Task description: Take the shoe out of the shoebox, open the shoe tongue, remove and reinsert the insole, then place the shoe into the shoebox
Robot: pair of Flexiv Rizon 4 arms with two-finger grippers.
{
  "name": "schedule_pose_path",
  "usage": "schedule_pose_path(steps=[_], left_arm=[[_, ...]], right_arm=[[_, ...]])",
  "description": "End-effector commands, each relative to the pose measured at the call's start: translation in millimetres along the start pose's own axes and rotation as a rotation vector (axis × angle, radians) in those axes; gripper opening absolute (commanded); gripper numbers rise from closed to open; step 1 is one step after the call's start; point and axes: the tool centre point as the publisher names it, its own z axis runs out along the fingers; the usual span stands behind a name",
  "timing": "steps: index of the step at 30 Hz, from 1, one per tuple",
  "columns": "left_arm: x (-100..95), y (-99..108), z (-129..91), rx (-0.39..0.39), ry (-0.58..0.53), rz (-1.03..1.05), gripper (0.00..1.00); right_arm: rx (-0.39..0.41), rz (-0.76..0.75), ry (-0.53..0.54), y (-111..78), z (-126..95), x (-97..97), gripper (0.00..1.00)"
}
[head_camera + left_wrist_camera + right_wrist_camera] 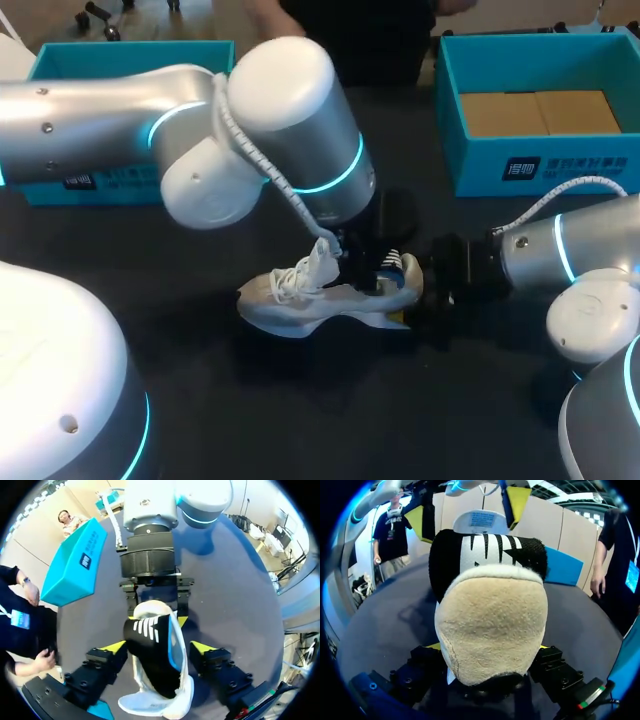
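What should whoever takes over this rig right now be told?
Left gripper: jaws open, astride the shoe.
Right gripper: jaws shut on its heel.
The shoe lies on the table, outside the left box and right box.
Done: shoe taken out.
Unclear: insole stage; a black striped piece stands in the opening.
To do: finish the insole, box the shoe.

My left arm (290,120) comes in past the middle with its wrist pointing down, and the left gripper (157,647) is spread wide. My right arm (560,250) lies low and level, with the right gripper (487,647) clamped on the heel of the shoe (310,300).
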Motion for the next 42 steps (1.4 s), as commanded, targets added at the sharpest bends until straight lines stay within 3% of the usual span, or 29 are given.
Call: schedule_pose_path(steps=[1,3,9,14,16,23,42], left_arm=[[8.8,13,-17,0.034,-0.083,0.003,0.90],[7.6,14,-19,0.039,-0.151,0.010,0.92],[9.8,14,-25,0.028,-0.200,0.024,0.91],[17.0,15,-37,0.005,-0.204,0.034,0.92],[19.7,17,-41,-0.010,-0.206,0.037,0.98],[26.3,22,-49,-0.017,-0.190,0.040,1.00],[31.1,23,-50,-0.022,-0.201,0.032,1.00]], right_arm=[[0.004,0.000,-0.002,1.7,1,0.5,0.00],[0.004,0.000,-0.002,1.7,1,0.5,0.00],[0.004,0.000,-0.002,1.7,1,0.5,0.00],[0.004,0.000,-0.002,1.7,1,0.5,0.00],[0.004,0.000,-0.002,1.7,1,0.5,0.00],[0.004,0.000,-0.002,1.7,1,0.5,0.00],[0.004,0.000,-0.002,1.7,1,0.5,0.00]])
